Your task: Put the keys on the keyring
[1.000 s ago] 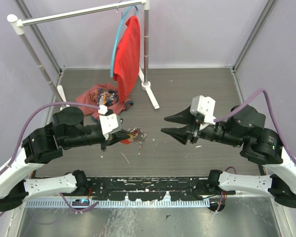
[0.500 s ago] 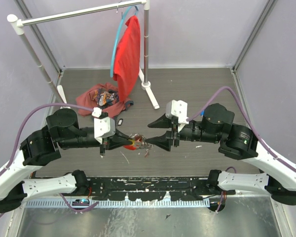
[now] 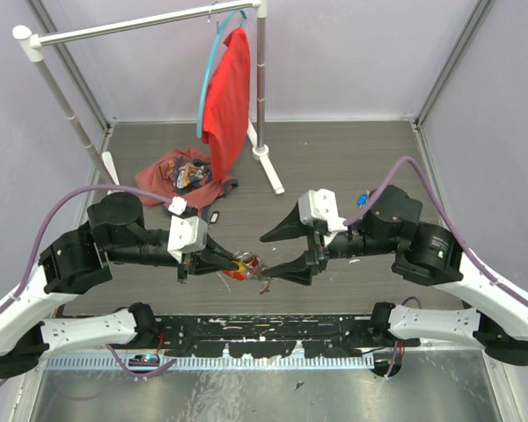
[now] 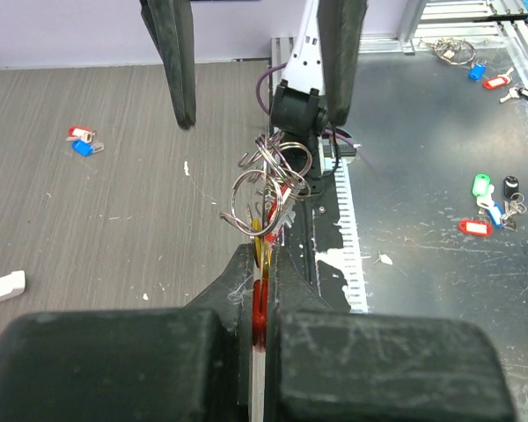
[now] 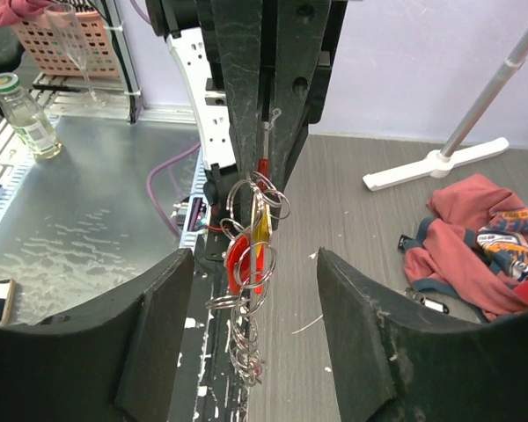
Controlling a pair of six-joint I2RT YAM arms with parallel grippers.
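The keyring (image 3: pixel 247 265) is a bunch of linked silver rings with red and yellow tags, hanging in the air between the two arms. My left gripper (image 3: pixel 228 259) is shut on its red tag (image 4: pixel 260 309), and the rings (image 4: pixel 267 178) stick out past the fingertips. My right gripper (image 3: pixel 268 257) faces it, open, with one finger on each side of the dangling bunch (image 5: pixel 252 264) and touching none of it. Loose keys with red and blue tags (image 4: pixel 83 141) lie on the table. More tagged keys (image 4: pixel 486 204) lie on the metal surface.
A black fob (image 3: pixel 215 216) lies near a heap of red clothes (image 3: pixel 180 170). A red shirt (image 3: pixel 228 95) hangs from a white rack whose foot (image 3: pixel 268 167) stands on the table. A bottle (image 5: pixel 22 114) and a pink basket (image 5: pixel 66 40) stand beyond the metal shelf.
My right gripper moved in to the keyring, then spread its fingers wide so they now straddle the bunch. My left gripper kept its hold and shifted slightly.
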